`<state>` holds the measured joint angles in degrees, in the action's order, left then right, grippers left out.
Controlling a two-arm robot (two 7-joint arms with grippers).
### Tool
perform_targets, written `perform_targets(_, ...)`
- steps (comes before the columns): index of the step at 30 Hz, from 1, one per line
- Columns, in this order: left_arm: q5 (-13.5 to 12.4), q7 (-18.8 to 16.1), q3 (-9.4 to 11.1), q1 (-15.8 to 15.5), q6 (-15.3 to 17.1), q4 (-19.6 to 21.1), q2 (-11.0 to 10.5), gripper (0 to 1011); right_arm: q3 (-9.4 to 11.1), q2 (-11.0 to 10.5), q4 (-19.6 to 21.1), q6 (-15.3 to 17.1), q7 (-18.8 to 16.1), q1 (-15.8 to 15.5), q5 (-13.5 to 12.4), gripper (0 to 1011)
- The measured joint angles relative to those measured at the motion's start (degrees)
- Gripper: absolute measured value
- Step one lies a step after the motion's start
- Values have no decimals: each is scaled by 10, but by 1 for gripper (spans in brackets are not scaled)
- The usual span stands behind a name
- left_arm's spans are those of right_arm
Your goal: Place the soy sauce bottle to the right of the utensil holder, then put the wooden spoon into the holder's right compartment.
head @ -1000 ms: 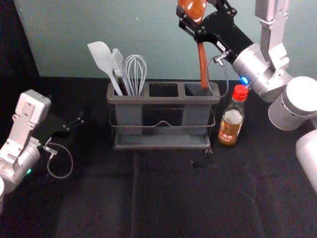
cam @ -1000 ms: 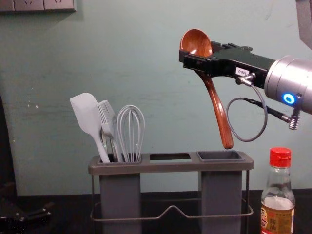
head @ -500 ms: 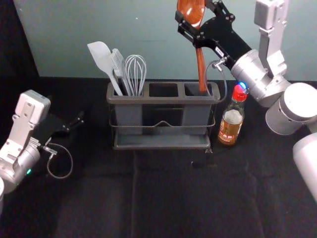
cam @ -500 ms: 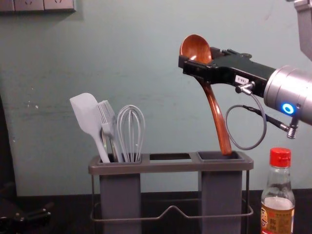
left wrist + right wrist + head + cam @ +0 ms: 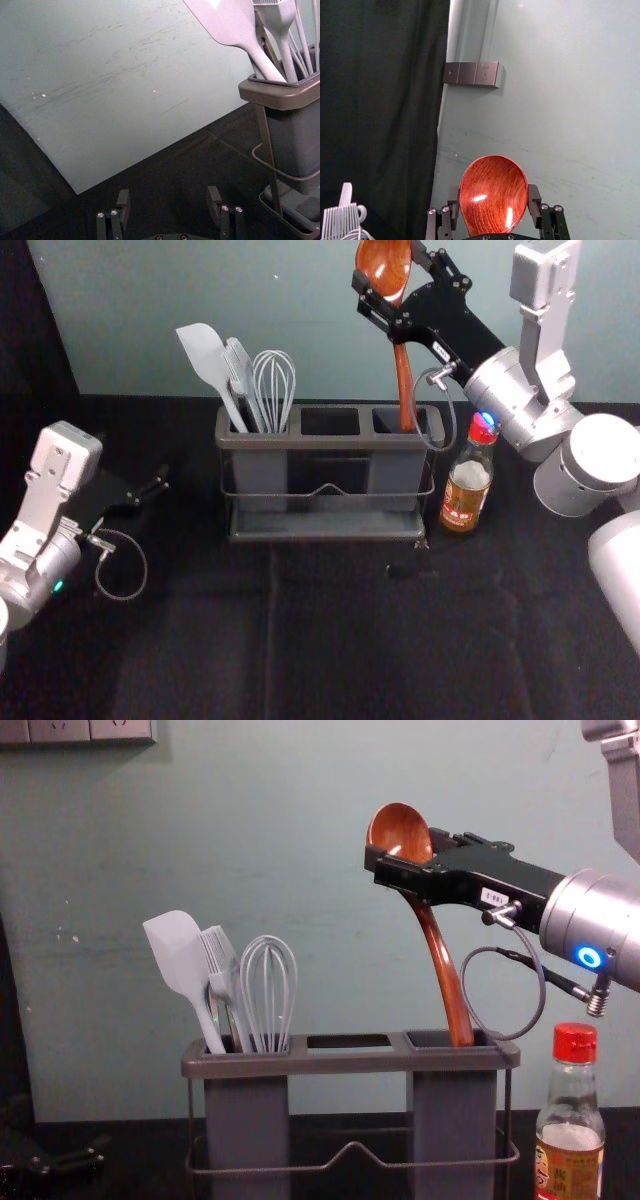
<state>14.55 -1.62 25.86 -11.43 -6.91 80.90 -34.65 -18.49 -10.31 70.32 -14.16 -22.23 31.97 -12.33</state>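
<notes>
My right gripper (image 5: pixel 386 285) is above the utensil holder (image 5: pixel 330 441); in the right wrist view the right gripper (image 5: pixel 493 200) is shut on the bowl of the wooden spoon (image 5: pixel 492 192). The spoon (image 5: pixel 444 965) hangs bowl up, slightly tilted, its handle's lower end just inside the mouth of the holder's right compartment (image 5: pixel 455 1040). The soy sauce bottle (image 5: pixel 467 490) stands upright to the right of the holder, a small gap between them. My left gripper (image 5: pixel 155 487) is parked at the left; the left gripper (image 5: pixel 169 197) stands open with nothing between its fingers.
A grey spatula (image 5: pixel 180 960), a brush (image 5: pixel 222 970) and a whisk (image 5: pixel 268 990) stand in the left compartment. The holder's middle compartment (image 5: pixel 330 421) is empty. The wall (image 5: pixel 250 300) rises behind. My right forearm passes above and behind the bottle.
My right gripper has come down with the spoon, and the handle's end has gone from above the rim into the right compartment's opening. The bottle, holder and left arm have stayed still.
</notes>
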Motion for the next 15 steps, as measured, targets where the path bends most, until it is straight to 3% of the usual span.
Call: perform_targets(15, 0, 0, 0, 0, 0, 0, 0, 1005, 2, 2, -5, -12, -3, -13, -2, 836)
